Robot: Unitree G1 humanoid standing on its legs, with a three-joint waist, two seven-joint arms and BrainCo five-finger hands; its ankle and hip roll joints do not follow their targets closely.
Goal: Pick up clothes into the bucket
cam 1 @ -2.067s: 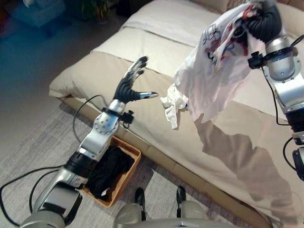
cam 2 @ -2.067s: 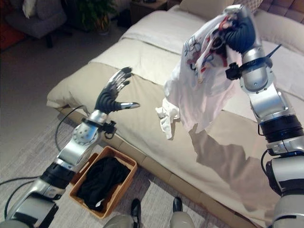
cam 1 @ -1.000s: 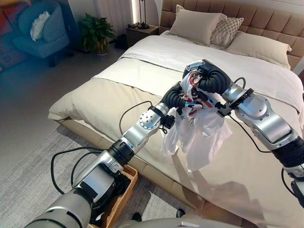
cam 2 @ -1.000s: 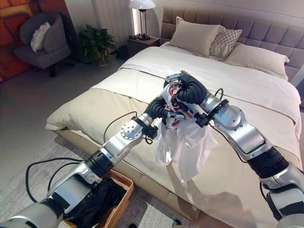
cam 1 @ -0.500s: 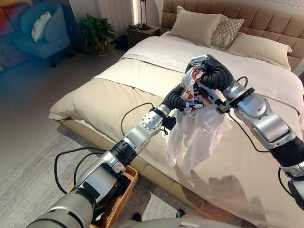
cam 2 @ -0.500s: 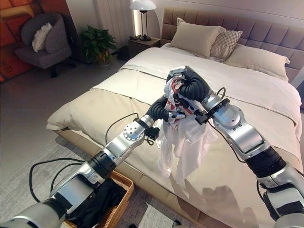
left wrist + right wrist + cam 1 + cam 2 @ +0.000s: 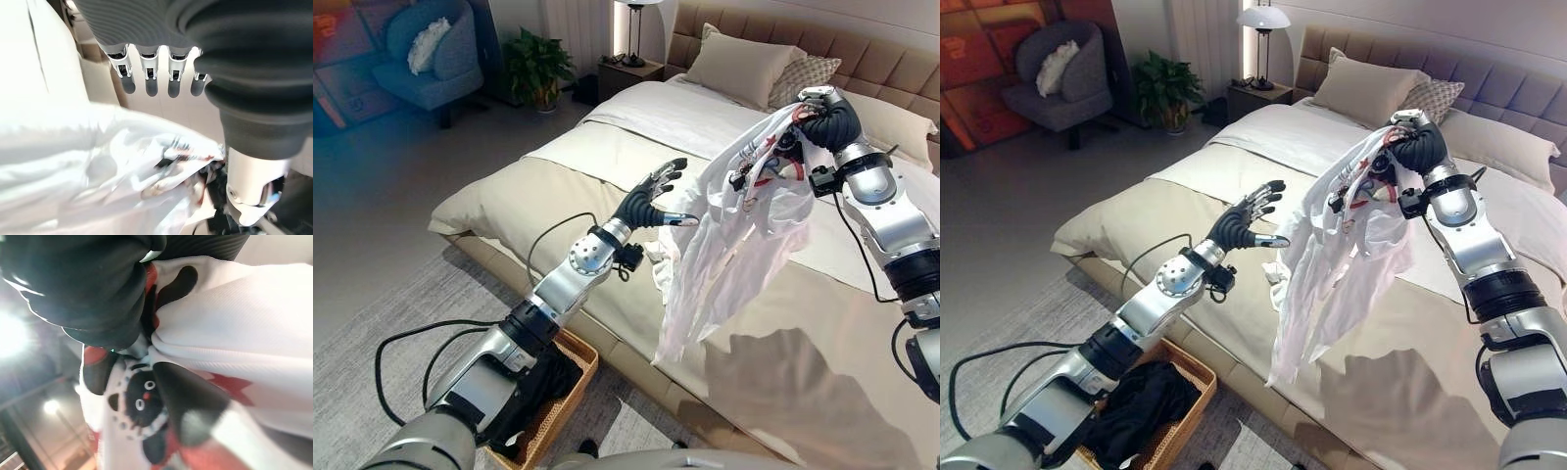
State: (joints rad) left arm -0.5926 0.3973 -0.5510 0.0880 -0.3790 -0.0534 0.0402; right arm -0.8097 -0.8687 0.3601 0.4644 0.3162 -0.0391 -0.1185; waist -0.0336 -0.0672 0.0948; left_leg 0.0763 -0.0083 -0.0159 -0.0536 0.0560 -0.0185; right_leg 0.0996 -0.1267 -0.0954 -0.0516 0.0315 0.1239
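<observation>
Right hand (image 7: 1417,147) is clamped on a bunched white printed T-shirt (image 7: 1332,264) hanging limp over the bed (image 7: 1185,196). It's light and floppy, so I'd gather the dangling hem; left hand (image 7: 1239,223), fingers spread, holds nothing, wicker basket (image 7: 1190,377) at 7 o'clock.

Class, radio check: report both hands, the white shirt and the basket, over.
Right hand shut on white shirt, held high over the bed. Left hand open beside it, not gripping. Wicker basket on the floor below left, dark clothes inside.
</observation>
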